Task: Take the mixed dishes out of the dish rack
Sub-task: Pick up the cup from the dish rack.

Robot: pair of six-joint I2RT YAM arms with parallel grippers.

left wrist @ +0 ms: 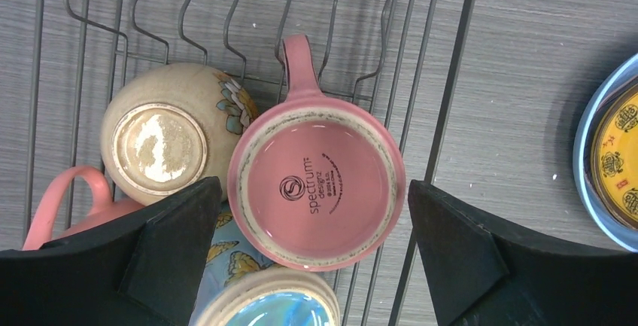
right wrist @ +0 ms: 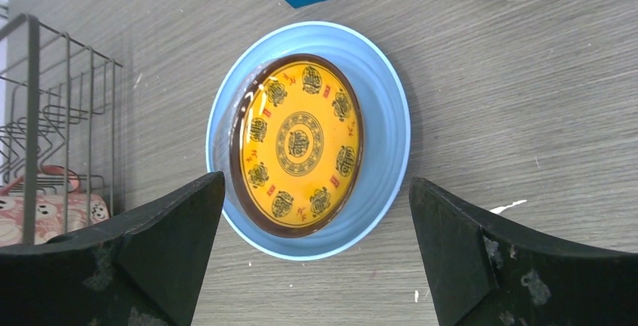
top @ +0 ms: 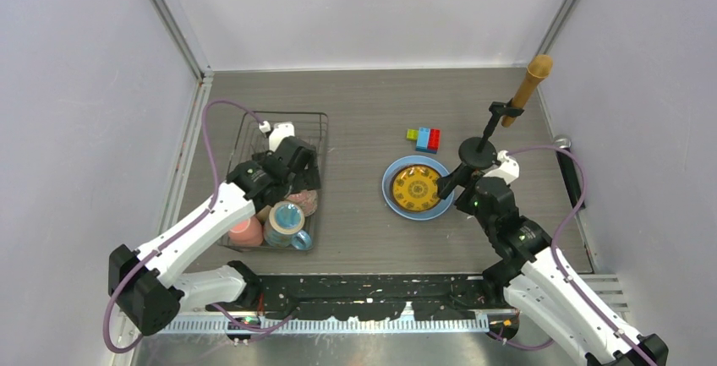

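Note:
The black wire dish rack (top: 314, 129) stands at the left. In it, bottom up, are a pink mug (left wrist: 316, 190) with its handle pointing away, a beige flowered cup (left wrist: 162, 141), a blue butterfly mug (left wrist: 256, 296) and a pink cup (left wrist: 68, 198). My left gripper (left wrist: 312, 258) is open just above the pink mug, one finger (left wrist: 173, 243) on each side, holding nothing. The yellow patterned plate (right wrist: 297, 145) lies in the light blue plate (right wrist: 384, 115) on the table. My right gripper (right wrist: 316, 258) is open and empty at the plates' right edge. The clear glass bowl is not made out.
Coloured toy bricks (top: 425, 138) lie behind the plates. A black stand (top: 478, 153) holding a wooden club-shaped piece (top: 528, 87) is at the back right, close to my right wrist. The rack's side (right wrist: 68, 115) shows left of the plates. Walls enclose the table.

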